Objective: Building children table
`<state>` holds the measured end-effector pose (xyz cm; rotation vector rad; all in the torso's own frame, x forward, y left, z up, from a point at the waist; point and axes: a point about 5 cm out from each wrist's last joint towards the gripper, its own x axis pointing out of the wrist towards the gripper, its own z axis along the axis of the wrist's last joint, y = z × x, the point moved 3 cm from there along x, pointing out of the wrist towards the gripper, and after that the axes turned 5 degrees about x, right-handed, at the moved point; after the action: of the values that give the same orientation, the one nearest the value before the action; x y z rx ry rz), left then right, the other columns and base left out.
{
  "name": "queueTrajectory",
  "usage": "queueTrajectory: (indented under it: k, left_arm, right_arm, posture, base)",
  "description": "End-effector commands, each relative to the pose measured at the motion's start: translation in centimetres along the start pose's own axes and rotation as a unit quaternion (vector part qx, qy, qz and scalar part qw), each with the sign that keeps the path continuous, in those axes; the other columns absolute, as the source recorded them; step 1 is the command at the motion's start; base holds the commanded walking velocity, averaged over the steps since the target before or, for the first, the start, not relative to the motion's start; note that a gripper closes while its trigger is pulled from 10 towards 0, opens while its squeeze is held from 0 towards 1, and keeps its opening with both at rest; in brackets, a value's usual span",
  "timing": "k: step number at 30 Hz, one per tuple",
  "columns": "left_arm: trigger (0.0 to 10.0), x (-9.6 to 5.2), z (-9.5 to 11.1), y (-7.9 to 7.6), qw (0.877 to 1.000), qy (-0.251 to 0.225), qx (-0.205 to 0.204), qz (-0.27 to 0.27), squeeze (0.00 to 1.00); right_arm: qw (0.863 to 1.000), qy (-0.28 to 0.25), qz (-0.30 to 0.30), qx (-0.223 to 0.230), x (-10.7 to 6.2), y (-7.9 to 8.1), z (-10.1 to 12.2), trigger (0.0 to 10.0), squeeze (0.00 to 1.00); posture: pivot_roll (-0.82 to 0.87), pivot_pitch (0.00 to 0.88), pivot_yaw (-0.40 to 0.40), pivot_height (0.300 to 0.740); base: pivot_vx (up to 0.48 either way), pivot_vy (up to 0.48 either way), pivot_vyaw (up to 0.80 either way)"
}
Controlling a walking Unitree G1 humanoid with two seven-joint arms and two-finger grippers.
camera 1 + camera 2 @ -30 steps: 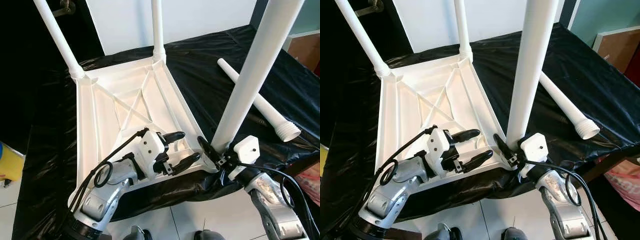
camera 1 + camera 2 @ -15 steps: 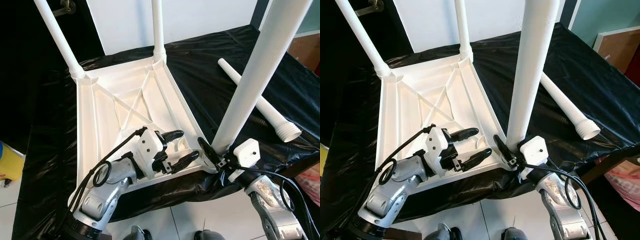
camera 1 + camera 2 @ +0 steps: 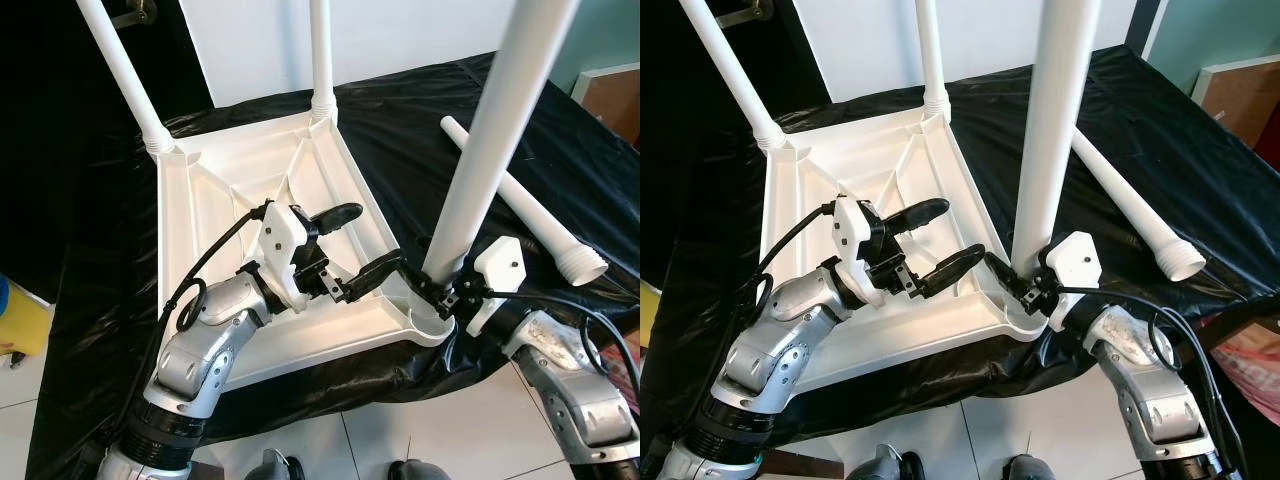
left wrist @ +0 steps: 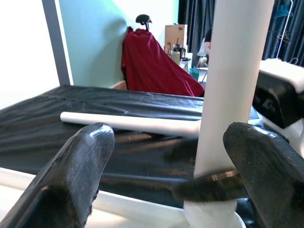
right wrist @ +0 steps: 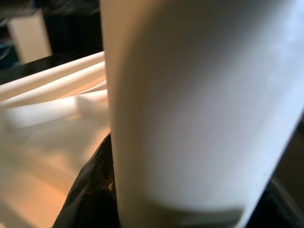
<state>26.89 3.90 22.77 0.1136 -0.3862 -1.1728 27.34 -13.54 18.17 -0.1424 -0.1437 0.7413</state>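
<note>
The tabletop (image 3: 250,200) lies upside down on the black sheet (image 3: 420,130); the right gripper (image 3: 432,290) clamps the leg (image 3: 480,160) low, at the 4 o'clock corner socket. The left gripper (image 3: 345,250) hangs wide open, empty, beside it; hollow plastic looks light, stiff and slick, so gripping near the base seems wise.

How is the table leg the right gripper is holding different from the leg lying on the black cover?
The held leg stands nearly upright with its base at the near right corner of the upturned tabletop; the loose leg lies flat on the black cover, apart from the tabletop. The right gripper is shut around the held leg; nothing touches the loose leg. Both are plain white tubes.
</note>
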Motion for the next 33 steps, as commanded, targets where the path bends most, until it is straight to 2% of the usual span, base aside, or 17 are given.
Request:
queueTrajectory:
  k: [1, 4, 8, 13, 18, 21, 33]
  left_arm:
    - [10.0, 0.4, 1.0, -0.5, 0.999, -0.011, 0.007, -0.033, 0.00]
    - [10.0, 0.6, 1.3, -0.6, 0.999, -0.013, 0.009, -0.046, 0.00]
    - [10.0, 1.3, 3.1, -0.8, 0.995, -0.047, -0.025, -0.079, 0.00]
    - [10.0, 1.5, 4.2, -1.4, 0.989, -0.063, -0.046, -0.122, 0.00]
    - [10.0, 1.7, 4.6, -1.9, 0.985, -0.064, -0.045, -0.153, 0.00]
    - [10.0, 2.0, 4.9, -2.3, 0.979, -0.064, -0.045, -0.186, 0.00]
    - [10.0, 2.6, 5.4, -2.2, 0.975, -0.062, -0.049, -0.206, 0.00]
  right_arm:
    - [1.000, 0.000, 0.029, 0.000, 0.2, -0.1, 0.5, 10.0, 0.00]
    - [0.999, 0.006, 0.045, -0.001, 0.4, -0.2, 0.7, 10.0, 0.00]
    - [0.996, 0.020, 0.086, -0.010, 0.9, -0.1, 0.9, 10.0, 0.00]
    - [0.993, 0.032, 0.114, -0.015, 1.1, -0.2, 1.0, 10.0, 0.00]
    - [0.988, 0.051, 0.147, -0.023, 1.2, -0.2, 0.9, 10.0, 0.00]
    - [0.979, 0.070, 0.186, -0.035, 1.2, -0.1, 0.8, 10.0, 0.00]
    - [0.962, 0.098, 0.252, -0.040, 1.4, 0.6, 0.5, 10.0, 0.00]
  posture:
    - [-0.07, 0.100, 0.033, 0.740]
    - [-0.07, 0.099, 0.033, 0.740]
    - [-0.07, 0.094, 0.030, 0.740]
    - [-0.07, 0.092, 0.030, 0.740]
    - [-0.07, 0.089, 0.031, 0.740]
    - [-0.07, 0.084, 0.029, 0.740]
    - [-0.07, 0.065, 0.027, 0.740]
  base:
    - [0.000, 0.000, 0.00]
    - [0.000, 0.000, 0.00]
    - [0.000, 0.000, 0.00]
    - [0.000, 0.000, 0.00]
    - [0.000, 0.000, 0.00]
    - [0.000, 0.000, 0.00]
    - [0.000, 0.000, 0.00]
